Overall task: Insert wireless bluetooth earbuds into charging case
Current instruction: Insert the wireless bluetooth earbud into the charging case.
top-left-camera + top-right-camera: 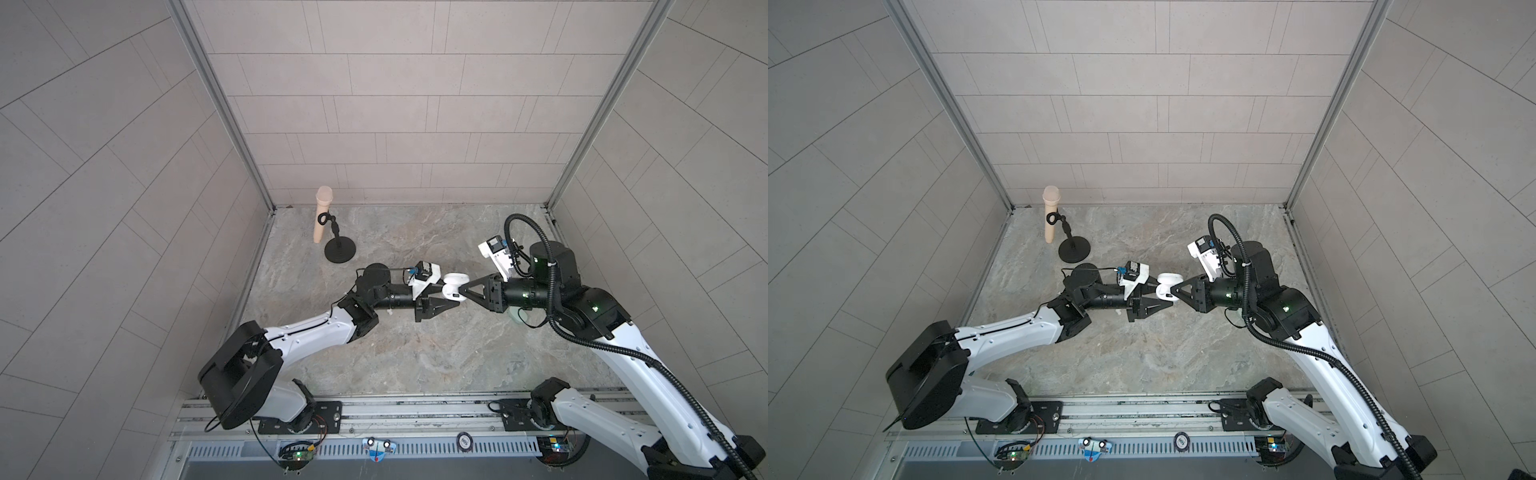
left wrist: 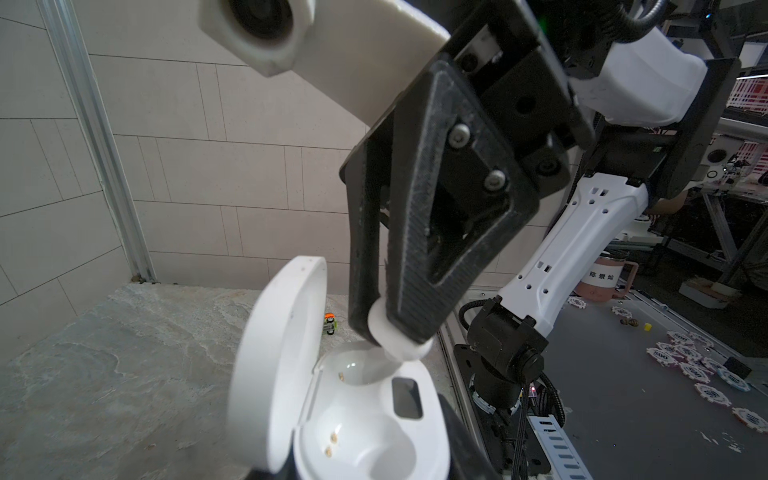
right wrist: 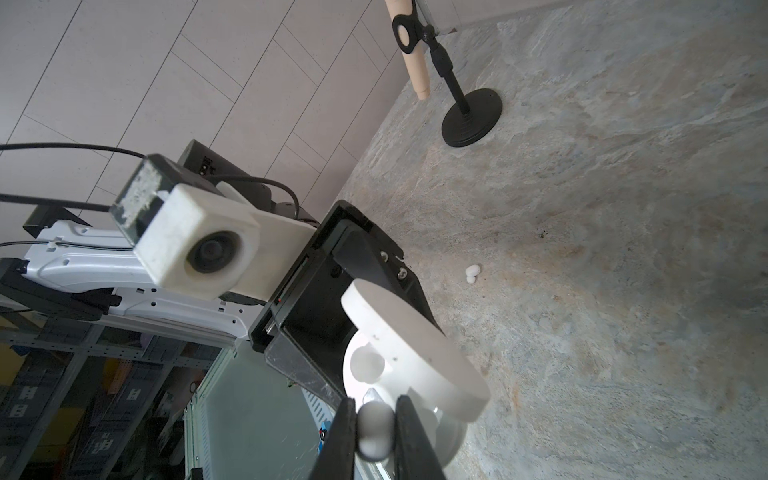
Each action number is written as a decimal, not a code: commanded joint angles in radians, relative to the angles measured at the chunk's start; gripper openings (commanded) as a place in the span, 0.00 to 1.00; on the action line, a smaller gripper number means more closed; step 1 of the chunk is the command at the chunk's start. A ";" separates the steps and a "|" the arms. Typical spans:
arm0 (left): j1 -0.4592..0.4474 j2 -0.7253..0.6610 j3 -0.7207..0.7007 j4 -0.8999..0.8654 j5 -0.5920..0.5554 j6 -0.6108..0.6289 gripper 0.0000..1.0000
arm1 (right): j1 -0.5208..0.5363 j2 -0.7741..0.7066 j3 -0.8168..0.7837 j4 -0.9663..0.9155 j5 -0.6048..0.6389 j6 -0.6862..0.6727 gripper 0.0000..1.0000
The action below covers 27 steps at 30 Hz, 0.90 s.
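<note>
Fingers (image 2: 415,249) of the right gripper (image 2: 384,328) are pinching a tiny rounded white plastic earbud (image 2: 405,348) at their very tips. The bud's narrow end is dipping toward the far socket of the open white pebble-shaped charging case (image 2: 365,415), but it is not yet sitting down in it. The left gripper (image 1: 446,296) is clamping the base of that case from both sides and holding it in the air above the grey marbled counter (image 1: 415,353). The hinged lid (image 2: 278,353) is standing open beside the sockets.

Doing this step well is probably coming down to alignment. The stem should be entering along the socket's own axis, with the contact side facing the gold pins (image 2: 341,376), since a tilted bud would likely be jamming on the rim. The right arm should be pressing slowly and lightly, because only the other arm is carrying the case, and it could be twisting in that grip. One black finger is running close to the lid, so the descent ought to be steering clear of it. Release is best delayed until the bud is sitting flush.

The nearer socket is showing empty. A small white lump, seemingly the second white earbud (image 3: 472,273), is lying on the counter, well apart from the case.
</note>
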 commanded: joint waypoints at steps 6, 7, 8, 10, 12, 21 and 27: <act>-0.005 -0.046 -0.003 0.035 0.011 0.002 0.21 | 0.025 0.006 -0.002 0.004 0.018 -0.029 0.12; -0.006 -0.045 -0.003 0.035 0.011 0.003 0.21 | 0.027 0.006 -0.002 -0.002 0.023 -0.032 0.13; -0.006 -0.045 -0.003 0.035 0.011 0.001 0.21 | 0.027 0.008 -0.002 -0.008 0.027 -0.034 0.13; -0.006 -0.046 -0.003 0.037 0.011 0.001 0.21 | 0.026 0.006 0.001 -0.018 0.041 -0.036 0.16; -0.006 -0.046 -0.004 0.036 0.012 0.001 0.21 | 0.027 0.004 0.005 -0.020 0.057 -0.036 0.17; -0.006 -0.051 -0.005 0.034 0.011 0.000 0.21 | 0.026 0.016 0.030 -0.038 0.088 -0.043 0.28; -0.010 -0.042 -0.005 0.035 0.011 -0.004 0.21 | 0.027 0.010 0.054 -0.051 0.106 -0.039 0.38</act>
